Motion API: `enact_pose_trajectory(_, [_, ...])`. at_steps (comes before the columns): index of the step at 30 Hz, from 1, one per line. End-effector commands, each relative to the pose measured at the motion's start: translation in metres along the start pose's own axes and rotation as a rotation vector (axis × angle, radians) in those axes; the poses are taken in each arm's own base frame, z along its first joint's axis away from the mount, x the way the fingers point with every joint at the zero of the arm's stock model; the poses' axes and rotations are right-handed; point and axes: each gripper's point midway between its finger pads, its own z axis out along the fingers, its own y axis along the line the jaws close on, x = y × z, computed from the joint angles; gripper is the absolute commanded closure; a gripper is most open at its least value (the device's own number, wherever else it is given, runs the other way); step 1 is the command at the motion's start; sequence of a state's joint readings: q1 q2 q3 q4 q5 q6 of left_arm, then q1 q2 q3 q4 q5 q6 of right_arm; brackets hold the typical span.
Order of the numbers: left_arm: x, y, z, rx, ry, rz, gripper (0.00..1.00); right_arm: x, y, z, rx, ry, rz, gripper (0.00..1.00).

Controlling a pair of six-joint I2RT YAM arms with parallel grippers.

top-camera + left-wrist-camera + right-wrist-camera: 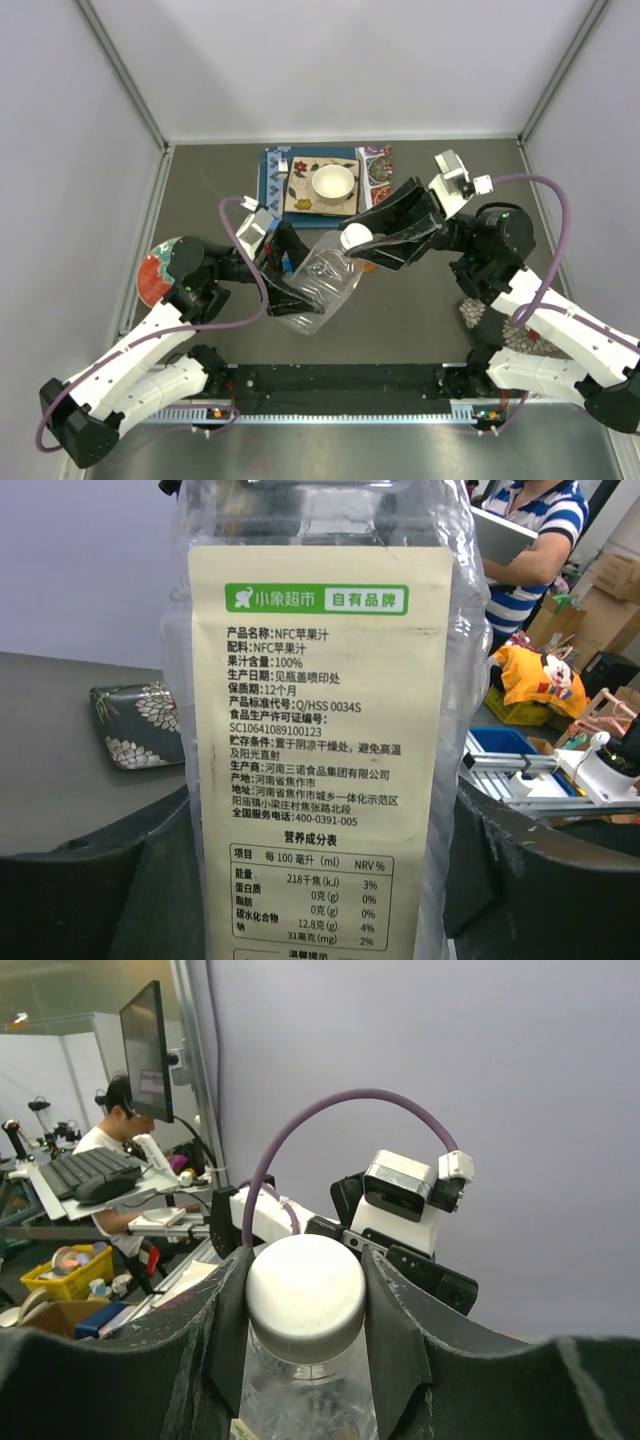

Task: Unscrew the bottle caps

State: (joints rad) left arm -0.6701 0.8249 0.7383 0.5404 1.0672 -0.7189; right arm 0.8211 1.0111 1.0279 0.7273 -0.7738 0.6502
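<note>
A smooth, round white cap (305,1300) sits on the neck of a clear bottle (318,285), which is tilted over the middle of the dark surface (400,330). The right jaws are clenched on the cap's two sides. The left jaws grasp the bottle's labelled body, one on each side.

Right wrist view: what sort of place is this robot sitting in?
Probably a robotics lab or workshop: a person sits at a keyboard and monitor, with a yellow bin of small items nearby.
</note>
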Motion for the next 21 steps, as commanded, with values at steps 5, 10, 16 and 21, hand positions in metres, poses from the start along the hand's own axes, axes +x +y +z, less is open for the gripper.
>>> enact_pose_trajectory(5, [0.002,-0.006,0.0,0.054,0.019,0.03,0.47,-0.02,0.017,0.003,-0.069,-0.038,-0.034,1.0])
enact_pose_trajectory(10, [0.004,-0.001,0.0,0.019,0.034,0.031,0.4,-0.016,-0.003,-0.003,0.095,0.008,0.009,0.35])
enact_pose_trajectory(16, [-0.011,0.026,-0.002,-0.164,0.009,0.117,0.43,-0.034,-0.03,-0.023,0.385,0.03,-0.044,0.18])
enact_pose_trajectory(21, [-0.021,0.06,-0.009,-0.349,0.012,0.17,0.49,-0.062,-0.055,-0.045,0.652,0.011,-0.07,0.15])
